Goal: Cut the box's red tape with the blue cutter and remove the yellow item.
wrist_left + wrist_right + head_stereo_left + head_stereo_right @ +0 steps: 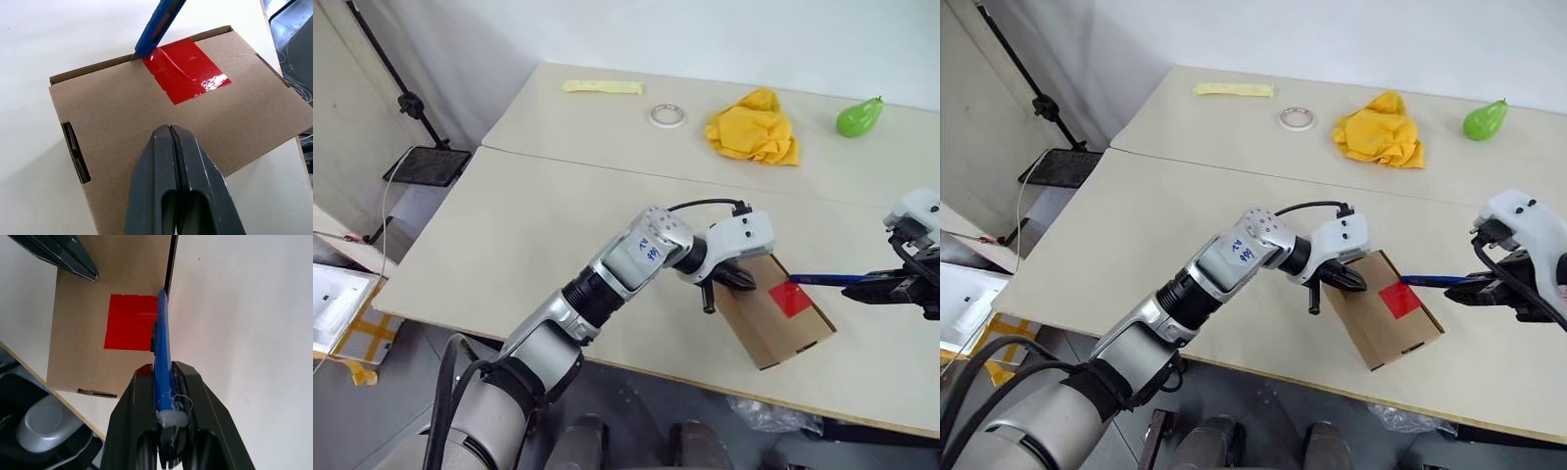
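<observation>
The box (146, 127) is matt brown cardboard, its corrugated edge showing at a side slot; on its top the red tape (188, 68) is glossy, wrinkled film catching the light. The blue cutter (163, 352) looks like smooth plastic; beyond the box lies crumpled orange-yellow cloth (752, 127); the table (538, 235) is a smooth, matt pale surface.

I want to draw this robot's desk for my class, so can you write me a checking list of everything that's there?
Surface: pale table, two tops butted together.
Job's things: box shut, red tape on top; blue cutter tip at the tape's edge; yellow item: none seen by the box.
Clutter: orange cloth, tape ring, pale yellow strip, green pear, all far off.
Grippers: left gripper shut, pressing on the box; right gripper clamps the cutter.
Cables: black cable over the left wrist.
Surroundings: stand beside the table.
</observation>
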### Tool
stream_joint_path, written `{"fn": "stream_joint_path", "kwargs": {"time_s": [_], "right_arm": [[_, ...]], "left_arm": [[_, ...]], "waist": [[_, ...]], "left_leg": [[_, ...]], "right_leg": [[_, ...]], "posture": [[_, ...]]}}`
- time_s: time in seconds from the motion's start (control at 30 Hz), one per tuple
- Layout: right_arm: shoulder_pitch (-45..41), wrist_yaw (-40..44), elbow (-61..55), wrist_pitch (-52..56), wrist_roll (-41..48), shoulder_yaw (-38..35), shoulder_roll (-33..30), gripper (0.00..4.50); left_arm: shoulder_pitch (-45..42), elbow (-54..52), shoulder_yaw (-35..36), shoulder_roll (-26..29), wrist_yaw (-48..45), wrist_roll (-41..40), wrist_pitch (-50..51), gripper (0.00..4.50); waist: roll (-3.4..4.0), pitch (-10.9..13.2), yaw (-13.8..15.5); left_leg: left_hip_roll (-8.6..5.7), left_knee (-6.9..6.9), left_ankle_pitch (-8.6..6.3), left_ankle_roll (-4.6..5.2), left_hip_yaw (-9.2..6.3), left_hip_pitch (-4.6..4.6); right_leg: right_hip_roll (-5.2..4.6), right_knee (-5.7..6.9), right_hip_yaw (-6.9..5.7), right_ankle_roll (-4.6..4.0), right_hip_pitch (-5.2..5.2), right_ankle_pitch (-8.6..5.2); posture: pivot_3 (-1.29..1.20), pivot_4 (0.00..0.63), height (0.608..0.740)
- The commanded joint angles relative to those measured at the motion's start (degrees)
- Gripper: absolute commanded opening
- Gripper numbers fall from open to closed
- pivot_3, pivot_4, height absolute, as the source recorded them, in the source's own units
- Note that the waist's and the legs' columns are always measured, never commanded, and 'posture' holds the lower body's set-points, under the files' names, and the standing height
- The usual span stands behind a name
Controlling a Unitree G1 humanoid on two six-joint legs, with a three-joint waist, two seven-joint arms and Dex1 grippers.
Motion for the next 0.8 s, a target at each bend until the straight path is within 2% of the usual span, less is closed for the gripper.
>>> {"fn": "stream_joint_path", "kwargs": {"time_s": [0.03,0.5,0.67,0.8], "right_arm": [[-0.20,-0.41,0.42,1.21,4.34,2.35,-1.73,0.18],[4.76,-3.64,2.62,1.21,12.11,1.15,-8.59,0.18],[4.39,-4.75,2.65,1.21,12.70,1.13,-7.77,0.18],[-3.76,-8.96,4.85,1.06,11.23,7.13,-2.92,0.18]], "left_arm": [[-0.24,2.21,-1.26,-0.53,1.83,2.03,0.06,0.02],[-0.88,4.66,-1.01,-1.87,3.11,2.38,-0.82,0.02],[-0.94,5.09,-1.01,-1.99,3.16,2.49,-0.90,0.02],[-0.81,5.21,-1.82,-2.05,2.64,2.70,-1.02,0.02]], "waist": [[0.00,0.00,0.02],[0.00,0.00,0.07],[0.00,0.00,0.06],[-0.04,0.00,-0.18]], "left_leg": [[0.00,0.00,0.00,0.00,0.00,0.00],[-0.03,-0.02,0.00,0.01,0.00,-0.01],[-0.02,-0.01,0.00,0.01,0.00,-0.01],[-0.01,0.00,0.00,0.01,0.01,0.00]], "right_leg": [[0.00,-0.01,0.00,0.01,0.01,0.01],[-0.04,-0.10,-0.04,0.06,0.06,0.03],[-0.04,-0.10,-0.05,0.06,0.07,0.03],[-0.04,-0.17,-0.04,0.07,0.08,0.04]], "posture": [[0.00,0.150,0.740],[0.00,0.150,0.740],[0.00,0.150,0.740],[0.00,0.150,0.740]]}}
